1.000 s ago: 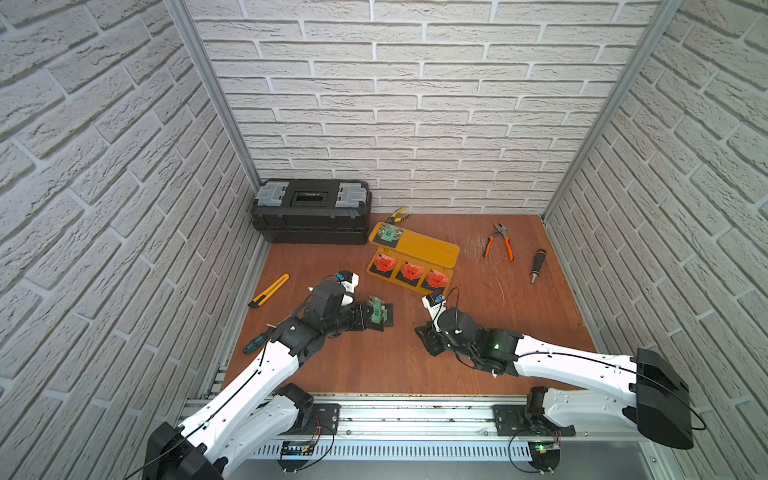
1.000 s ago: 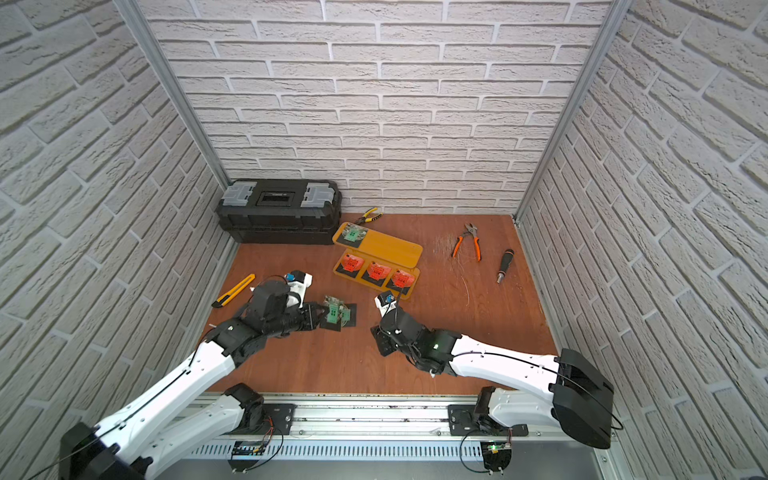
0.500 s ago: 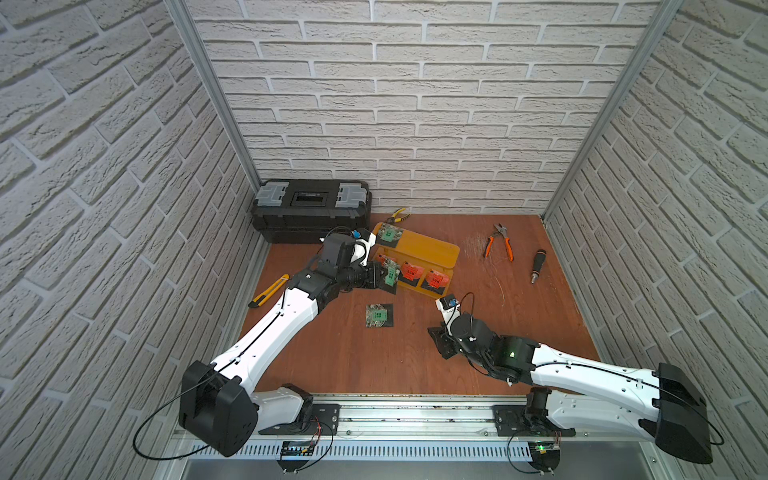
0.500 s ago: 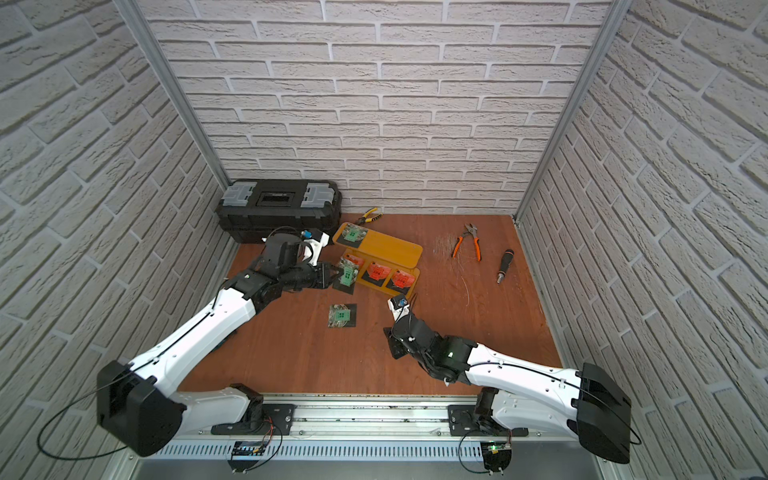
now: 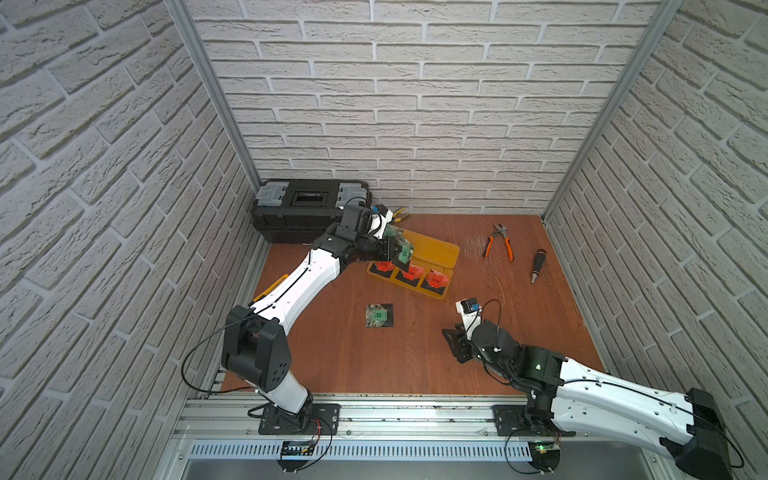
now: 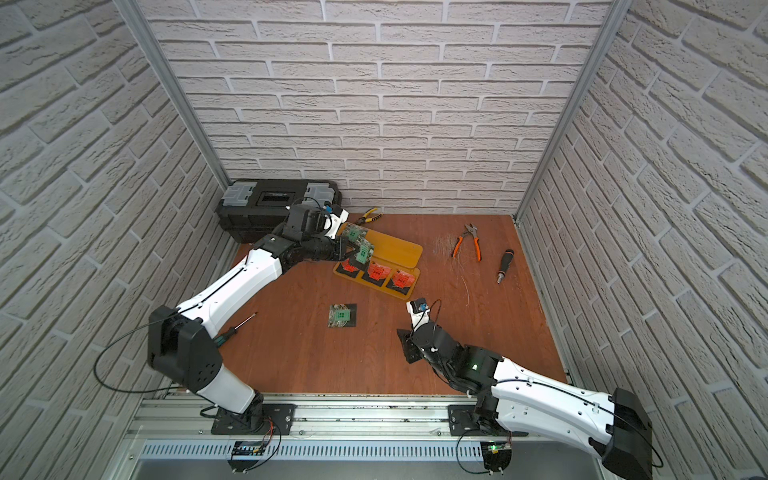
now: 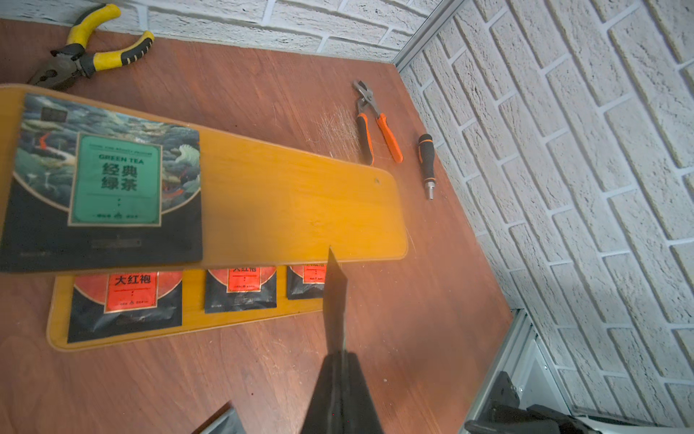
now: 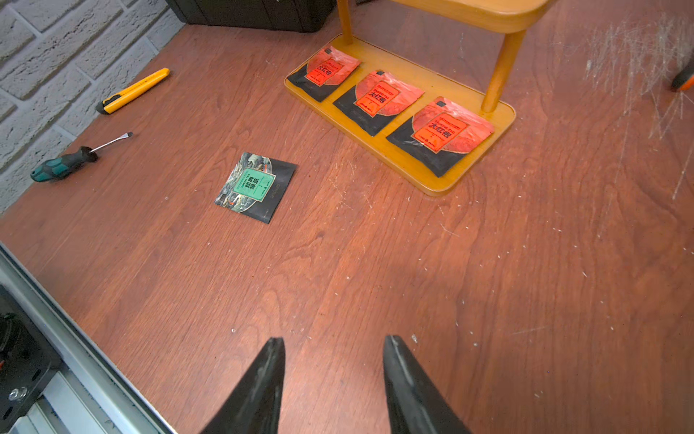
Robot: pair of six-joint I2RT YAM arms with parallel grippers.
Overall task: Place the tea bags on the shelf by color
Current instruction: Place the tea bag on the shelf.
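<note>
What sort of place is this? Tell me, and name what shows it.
Likely a mock workshop bay for robot trials: brick-look wall panels in metal framing, a left arm and right arm bolted to a front rail, and a toolbox and pliers on the wooden floor.

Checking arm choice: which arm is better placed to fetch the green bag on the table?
Right arm: its jaws stand open, empty, facing the table bag. Left arm: jaws shut on another green bag at the shelf.
</note>
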